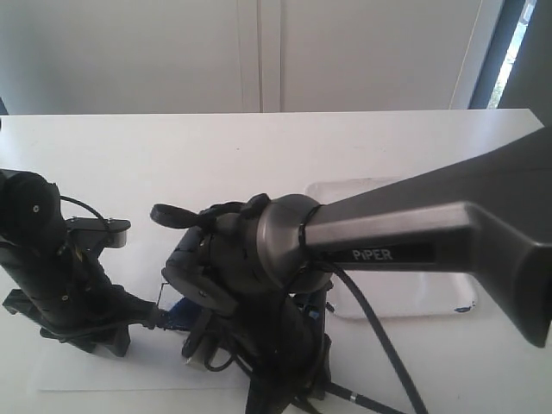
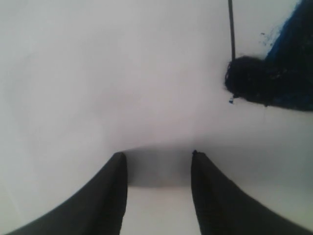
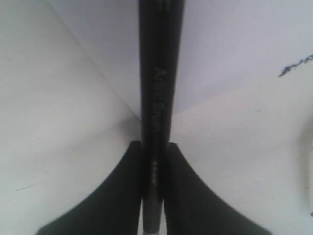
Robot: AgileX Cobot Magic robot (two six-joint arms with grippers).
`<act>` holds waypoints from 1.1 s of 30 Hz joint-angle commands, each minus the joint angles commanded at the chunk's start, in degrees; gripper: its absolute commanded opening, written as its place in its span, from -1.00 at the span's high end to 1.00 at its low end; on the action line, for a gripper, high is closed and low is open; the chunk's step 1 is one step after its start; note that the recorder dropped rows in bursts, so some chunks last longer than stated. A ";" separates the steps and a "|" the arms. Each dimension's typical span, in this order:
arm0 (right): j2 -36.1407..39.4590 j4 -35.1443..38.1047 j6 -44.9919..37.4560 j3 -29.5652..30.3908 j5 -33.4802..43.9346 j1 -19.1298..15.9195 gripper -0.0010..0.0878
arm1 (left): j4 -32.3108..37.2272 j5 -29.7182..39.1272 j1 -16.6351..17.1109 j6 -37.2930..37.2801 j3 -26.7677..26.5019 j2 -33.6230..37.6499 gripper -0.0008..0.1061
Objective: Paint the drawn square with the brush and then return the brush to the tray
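My right gripper is shut on the black handle of the brush, which runs straight out between the fingers; its tip is out of that view. In the left wrist view a dark paint-loaded brush tip rests at the edge of the blue smear filling the drawn square, beside a thin black outline. The exterior view shows a bit of that blue patch under the right arm. My left gripper is open and holds nothing, low over the white paper beside the square. The white tray lies at the right, partly hidden.
The right arm reaches across the middle and hides most of the paper sheet and its own gripper. Black cables trail toward the front edge. The left arm stands at the left on the white table.
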 joint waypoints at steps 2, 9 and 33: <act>0.00 -0.01 0.25 -0.72 0.00 -1.29 0.98 | 0.00 0.27 0.00 0.00 0.00 0.00 0.09; 0.00 0.19 0.25 -2.31 0.00 -3.86 0.98 | 0.00 0.42 0.00 0.00 0.00 0.00 0.09; -5.30 -44.06 6.87 0.79 0.00 8.21 0.98 | -1.31 -4.22 0.00 0.00 0.00 -5.02 0.09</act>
